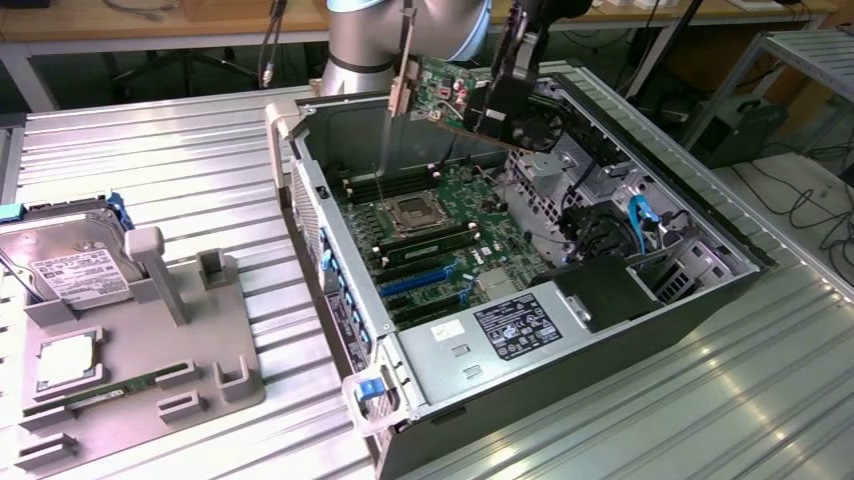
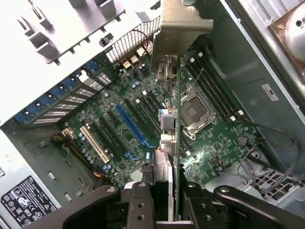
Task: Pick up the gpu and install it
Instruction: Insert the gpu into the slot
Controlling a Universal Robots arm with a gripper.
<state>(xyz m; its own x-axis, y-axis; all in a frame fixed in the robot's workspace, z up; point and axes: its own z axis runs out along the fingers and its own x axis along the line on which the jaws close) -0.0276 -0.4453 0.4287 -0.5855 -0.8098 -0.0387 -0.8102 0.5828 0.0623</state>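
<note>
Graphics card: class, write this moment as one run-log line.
gripper: shut on graphics card | position: held above motherboard in open computer case | seated: no

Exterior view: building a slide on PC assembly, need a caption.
Robot gripper holds the graphics card in the air above the open computer case and its bare motherboard.

One gpu (image 1: 447, 98). One gripper (image 2: 167, 193). One open computer case (image 1: 314, 190). One motherboard (image 1: 441, 220). One labelled power supply (image 1: 507, 330). One long blue slot (image 2: 131, 125), one white slot (image 2: 95, 143). One grey fixture plate (image 1: 134, 340). One hard drive (image 1: 74, 260). One memory stick (image 1: 127, 388). One processor chip (image 1: 64, 362).
</note>
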